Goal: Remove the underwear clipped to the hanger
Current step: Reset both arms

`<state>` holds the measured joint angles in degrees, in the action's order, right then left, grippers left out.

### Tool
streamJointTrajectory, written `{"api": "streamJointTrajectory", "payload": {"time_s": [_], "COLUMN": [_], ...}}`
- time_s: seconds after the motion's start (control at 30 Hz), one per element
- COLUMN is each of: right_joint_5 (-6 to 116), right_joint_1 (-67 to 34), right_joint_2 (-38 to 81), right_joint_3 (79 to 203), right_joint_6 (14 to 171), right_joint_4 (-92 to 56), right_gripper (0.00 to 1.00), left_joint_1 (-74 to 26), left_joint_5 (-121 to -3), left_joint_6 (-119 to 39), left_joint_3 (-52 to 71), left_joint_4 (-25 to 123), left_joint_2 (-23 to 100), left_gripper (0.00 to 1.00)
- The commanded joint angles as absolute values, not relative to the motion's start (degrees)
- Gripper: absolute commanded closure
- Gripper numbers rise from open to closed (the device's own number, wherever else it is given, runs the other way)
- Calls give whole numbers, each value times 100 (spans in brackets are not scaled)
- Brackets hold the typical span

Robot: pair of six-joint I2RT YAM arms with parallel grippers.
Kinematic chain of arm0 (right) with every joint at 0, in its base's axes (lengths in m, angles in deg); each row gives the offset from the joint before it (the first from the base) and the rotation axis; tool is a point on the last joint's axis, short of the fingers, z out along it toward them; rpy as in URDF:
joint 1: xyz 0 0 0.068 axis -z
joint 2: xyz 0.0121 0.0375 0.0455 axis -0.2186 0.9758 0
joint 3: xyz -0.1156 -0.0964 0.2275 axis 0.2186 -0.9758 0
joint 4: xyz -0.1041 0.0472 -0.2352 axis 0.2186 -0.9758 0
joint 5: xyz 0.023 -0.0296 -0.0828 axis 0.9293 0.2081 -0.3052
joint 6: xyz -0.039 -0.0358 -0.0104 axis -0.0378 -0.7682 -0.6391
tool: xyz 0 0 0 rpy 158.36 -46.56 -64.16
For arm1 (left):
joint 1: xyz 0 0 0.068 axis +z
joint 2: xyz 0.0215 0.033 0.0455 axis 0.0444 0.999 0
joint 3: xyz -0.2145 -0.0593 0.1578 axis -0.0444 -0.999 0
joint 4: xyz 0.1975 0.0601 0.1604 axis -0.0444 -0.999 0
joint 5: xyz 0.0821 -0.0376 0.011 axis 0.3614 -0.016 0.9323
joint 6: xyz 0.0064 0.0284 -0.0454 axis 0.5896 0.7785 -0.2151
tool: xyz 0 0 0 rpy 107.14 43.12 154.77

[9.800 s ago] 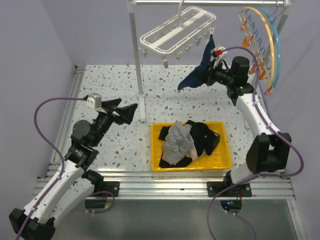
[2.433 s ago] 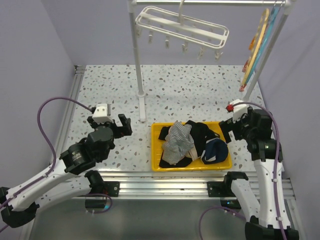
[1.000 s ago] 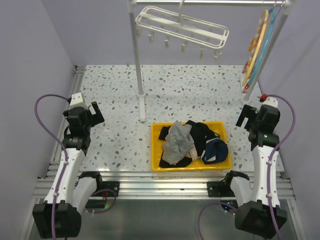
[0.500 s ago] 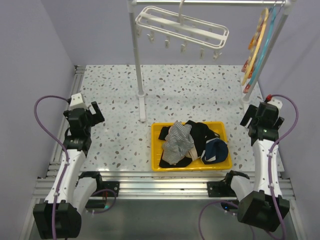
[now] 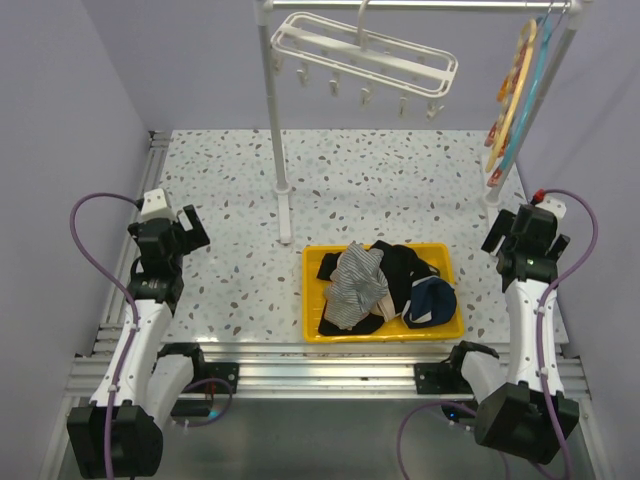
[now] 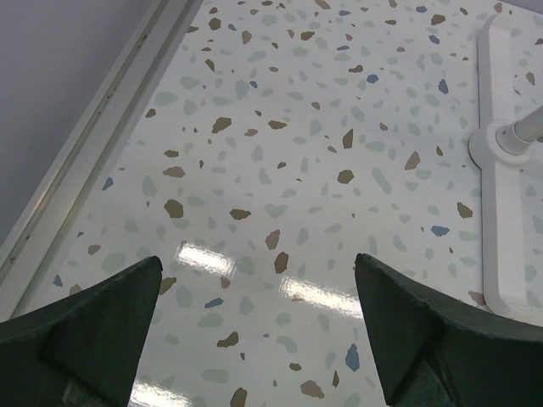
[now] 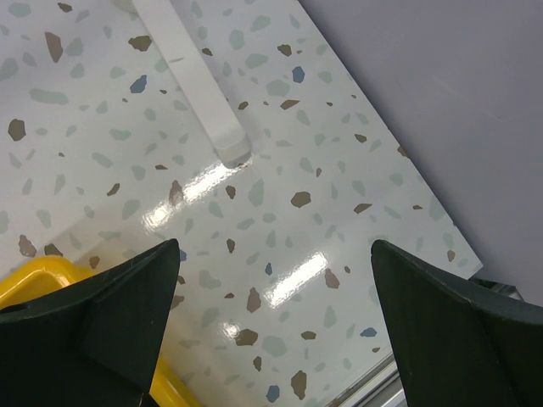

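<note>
Navy underwear (image 5: 430,300) now off hanger (image 5: 365,48), seemingly loose in tray (image 5: 315,258), overhead only

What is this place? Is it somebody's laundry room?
Probably a robot test lab dressed up like a laundry corner: left arm and right arm bolted at a speckled table, a clip hanger on a rail, underwear in a yellow tray.

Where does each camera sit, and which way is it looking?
Top external: above, behind the arms, looking down on table, tray, hanger; both arms show.
Left wrist: on left arm, facing down at table, rack foot; open left gripper shows.
Right wrist: on right arm, facing down at table; open right gripper shows; shares tray corner with top.
</note>
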<state>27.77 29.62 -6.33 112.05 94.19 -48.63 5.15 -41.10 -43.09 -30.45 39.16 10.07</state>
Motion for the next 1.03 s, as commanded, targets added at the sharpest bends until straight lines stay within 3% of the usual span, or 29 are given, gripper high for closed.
{"api": "streamJointTrajectory", "payload": {"time_s": [0.0,1.0], "right_joint_5": [2666,2719], "right_joint_1": [2994,2994], "right_joint_2": [-714,-582], "right_joint_3": [11264,11194], "right_joint_6": [9440,9204], "right_joint_4": [-4725,-4550], "right_gripper": [1,1], "left_joint_1": [562,562], "left_joint_5": [-4041,-4067], "left_joint_6": [-4276,-4302], "left_joint_3": [-3069,-3139], "left_joint_4": [4236,4368], "left_joint_2": [945,1024], "left_gripper": [0,0]}}
